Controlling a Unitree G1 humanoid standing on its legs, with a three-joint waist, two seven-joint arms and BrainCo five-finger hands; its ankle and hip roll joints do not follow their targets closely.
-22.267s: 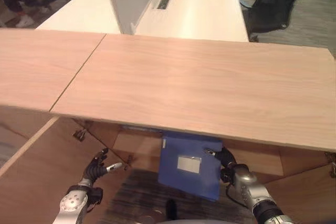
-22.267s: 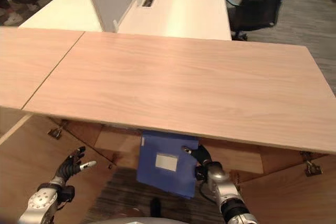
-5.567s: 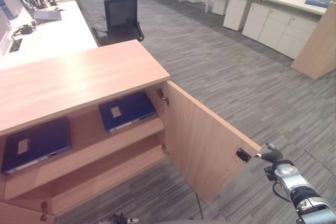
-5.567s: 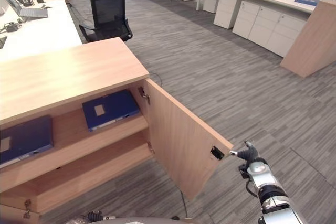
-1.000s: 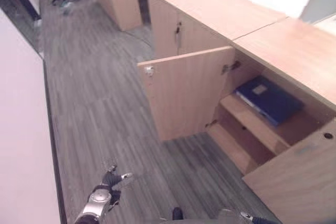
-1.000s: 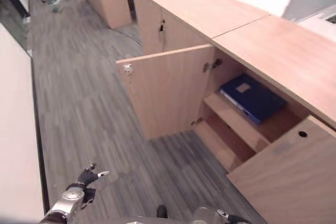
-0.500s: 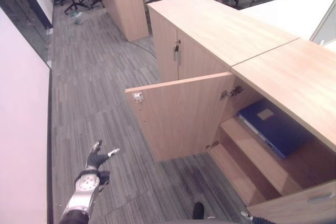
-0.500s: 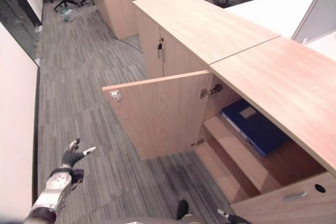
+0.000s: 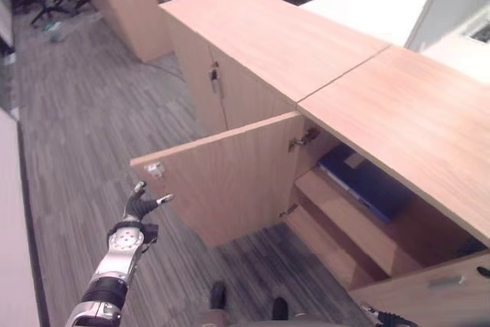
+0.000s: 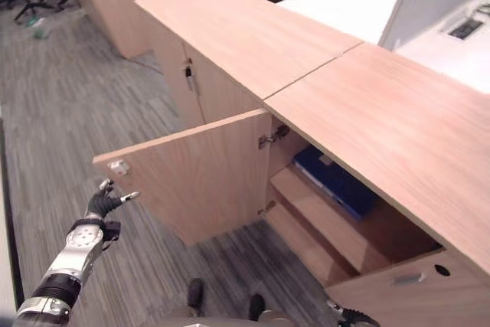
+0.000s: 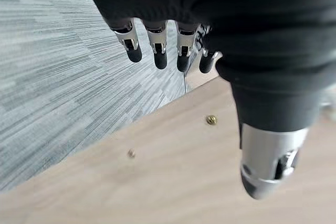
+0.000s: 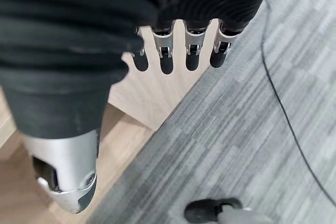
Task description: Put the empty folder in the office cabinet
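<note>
A blue folder (image 9: 364, 183) lies flat on the upper shelf inside the open wooden cabinet (image 9: 398, 112). The cabinet's left door (image 9: 230, 181) stands swung out over the carpet. My left hand (image 9: 136, 208) is open with fingers spread, just below and beside the door's free edge near its latch (image 9: 155, 168), apart from it. In the left wrist view its straight fingers (image 11: 157, 51) point past the door's wood face. My right hand (image 12: 165, 51) hangs low by the right door (image 9: 436, 289), fingers relaxed and holding nothing.
A lower shelf (image 9: 337, 246) sits bare under the folder. A shut neighbouring cabinet (image 9: 199, 74) with a key in its lock stands to the left. A white desk (image 9: 367, 5) lies behind the cabinets. Grey carpet (image 9: 84, 135) spreads to the left, with office chairs far back.
The view has swung towards the cabinet. My left hand has come closer to the free edge of the open left door. The folder stays on its shelf.
</note>
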